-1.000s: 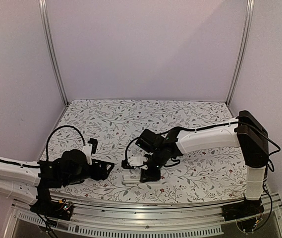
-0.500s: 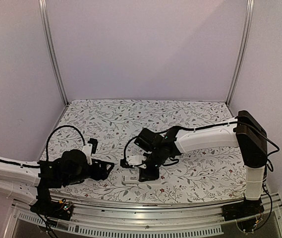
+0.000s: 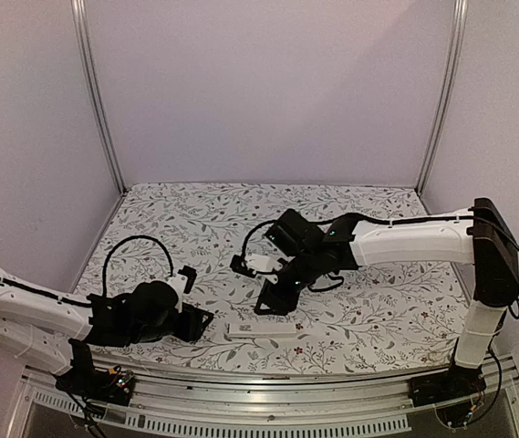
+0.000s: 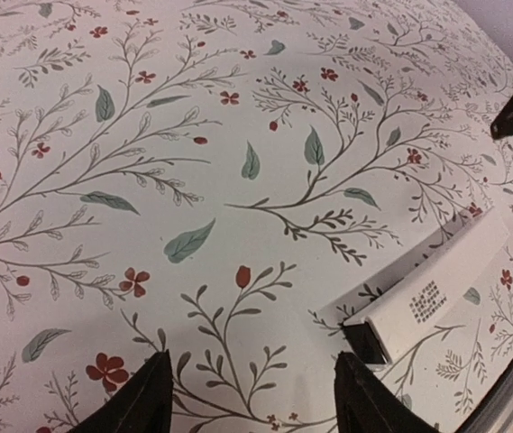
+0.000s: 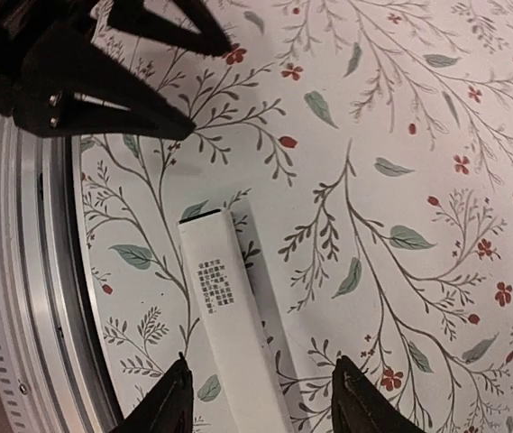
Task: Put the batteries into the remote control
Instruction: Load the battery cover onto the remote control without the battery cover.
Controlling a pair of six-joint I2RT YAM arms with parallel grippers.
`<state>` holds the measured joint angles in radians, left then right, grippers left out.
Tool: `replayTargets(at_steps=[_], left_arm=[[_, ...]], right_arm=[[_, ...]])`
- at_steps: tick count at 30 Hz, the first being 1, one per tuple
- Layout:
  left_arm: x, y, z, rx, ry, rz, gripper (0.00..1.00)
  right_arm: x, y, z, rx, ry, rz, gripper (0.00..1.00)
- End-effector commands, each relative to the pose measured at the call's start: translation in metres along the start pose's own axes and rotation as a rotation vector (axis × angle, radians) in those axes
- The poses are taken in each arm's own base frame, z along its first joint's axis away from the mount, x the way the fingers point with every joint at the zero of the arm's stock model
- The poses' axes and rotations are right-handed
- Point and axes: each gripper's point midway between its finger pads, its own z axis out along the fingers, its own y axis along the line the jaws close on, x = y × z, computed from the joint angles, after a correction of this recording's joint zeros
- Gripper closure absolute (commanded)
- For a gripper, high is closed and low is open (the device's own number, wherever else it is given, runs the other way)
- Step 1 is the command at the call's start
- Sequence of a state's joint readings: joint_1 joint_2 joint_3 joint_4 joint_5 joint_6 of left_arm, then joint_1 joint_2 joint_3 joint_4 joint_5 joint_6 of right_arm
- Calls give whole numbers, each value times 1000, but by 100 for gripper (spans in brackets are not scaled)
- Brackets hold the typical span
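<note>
The remote control [image 3: 259, 328] is a slim white bar lying flat on the floral cloth near the table's front edge. In the right wrist view the remote control [image 5: 229, 316] shows a small printed patch and a black end. It runs below the open right gripper [image 5: 263, 383], closer to the left finger and touching neither. From above, the right gripper [image 3: 273, 301] hovers just behind the bar. The left gripper [image 3: 206, 318] stands open just left of the bar's end. In its own view the left gripper [image 4: 254, 383] holds nothing, and the remote control [image 4: 436, 293] lies to its right. The batteries are out of view.
A metal rail [image 3: 268, 383] runs along the table's front edge, close in front of the remote, and the same rail [image 5: 22, 271] fills the left side of the right wrist view. Pale walls and upright posts [image 3: 95, 100] enclose the floral cloth [image 3: 241, 219].
The right gripper has risen and drawn back from the remote, opening wider. The left arm has moved lower, its jaws narrowing a little. The remote has stayed in place.
</note>
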<state>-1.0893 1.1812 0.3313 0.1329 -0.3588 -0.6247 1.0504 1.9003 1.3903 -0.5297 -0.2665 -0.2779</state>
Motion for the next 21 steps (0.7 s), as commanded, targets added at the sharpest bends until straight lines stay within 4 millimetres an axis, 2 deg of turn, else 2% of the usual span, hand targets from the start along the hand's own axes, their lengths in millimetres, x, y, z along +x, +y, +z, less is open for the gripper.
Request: replayTargets(at_steps=[1, 5, 7, 12, 16, 21], left_arm=[[16, -9, 2, 30, 71, 43, 41], [23, -15, 2, 83, 80, 47, 48], [23, -19, 3, 102, 81, 70, 53], [37, -20, 14, 87, 145, 132, 63], [37, -24, 21, 86, 148, 169, 65], [38, -30, 30, 96, 159, 220, 66]], right_arm=[[30, -45, -42, 158, -54, 510, 50], [73, -26, -37, 121, -31, 829, 53], [83, -17, -32, 82, -41, 914, 54], [90, -13, -24, 52, -61, 1001, 56], [90, -7, -19, 8, -76, 1021, 61], [94, -8, -13, 8, -62, 1029, 64]])
